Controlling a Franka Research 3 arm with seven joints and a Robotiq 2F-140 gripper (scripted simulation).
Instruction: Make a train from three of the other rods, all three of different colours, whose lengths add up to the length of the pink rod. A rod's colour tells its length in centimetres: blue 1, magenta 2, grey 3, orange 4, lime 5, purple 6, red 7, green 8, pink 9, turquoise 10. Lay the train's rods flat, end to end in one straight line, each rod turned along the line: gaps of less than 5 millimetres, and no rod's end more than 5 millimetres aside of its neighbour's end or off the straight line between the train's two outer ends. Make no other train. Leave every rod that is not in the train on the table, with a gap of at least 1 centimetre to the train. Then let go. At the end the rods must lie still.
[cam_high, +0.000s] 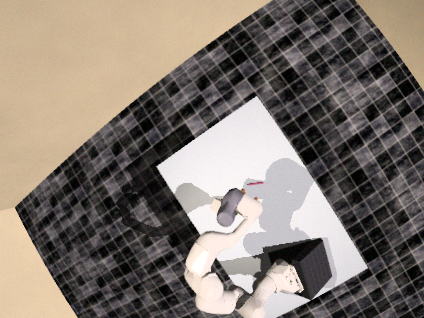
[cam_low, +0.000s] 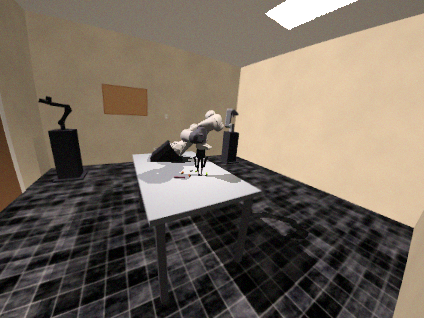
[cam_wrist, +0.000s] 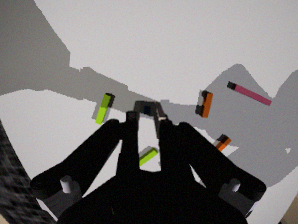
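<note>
From my end, the long pink rod (cam_high: 255, 183) (cam_low: 179, 177) (cam_wrist: 252, 95) lies flat on the white table (cam_high: 215, 150) (cam_low: 200, 202) (cam_wrist: 150, 40), out to the right in the wrist view, one end dark, the other reaching toward the edge of a shadow. Nearest to it, well, there's an upright-looking orange rod (cam_wrist: 207, 105), lying flat really (it only points up my wrist picture), and below that a second orange rod (cam_wrist: 223, 144), slanted and partly behind the gripper's black linkage. Neither orange touches the pink, and they're apart from each other too. Over on the other side, here's a lime rod (cam_wrist: 103, 112) with a dark upper end, and a further lime rod (cam_wrist: 148, 157) shows through the gap in the gripper's body, tilted another way. So no three-rod line among the coloured rods I can make out! My gripper (cam_low: 200, 171) (cam_wrist: 147, 109) points down between them, fingers narrow, with a small dark-blue patch (cam_wrist: 146, 109) showing between the tips; whether they're gripping anything there, I cannot tell. Farther out, the pale arm (cam_high: 215, 240) (cam_low: 197, 135) curves over the table, and a big black box (cam_high: 316, 267) (cam_low: 162, 151) sits by its base end
</note>
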